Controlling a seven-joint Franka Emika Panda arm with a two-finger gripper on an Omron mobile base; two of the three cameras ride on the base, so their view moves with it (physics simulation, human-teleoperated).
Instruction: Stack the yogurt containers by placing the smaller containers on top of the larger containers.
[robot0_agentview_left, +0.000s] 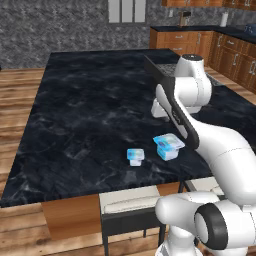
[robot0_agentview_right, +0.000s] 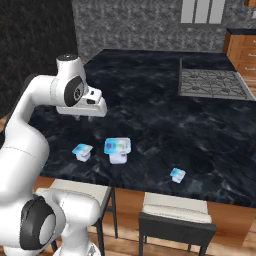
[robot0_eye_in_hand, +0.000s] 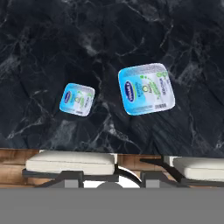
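Right base view: gripper (robot0_agentview_right: 79, 118), upper left, jaw state indiscernible, hovers above small cup (robot0_agentview_right: 82, 151) and big tub (robot0_agentview_right: 118, 149) mid-frame.

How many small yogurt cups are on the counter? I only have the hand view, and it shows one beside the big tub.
Observer: Two. A second small cup sits apart, right of the big tub, near the front edge of the counter.
Operator: Anything stacked yet?
Observer: No; that cup rests directly on the counter.
Operator: Where is the pincer?
Observer: The pincer hangs above the counter, behind the nearer small cup, touching nothing.
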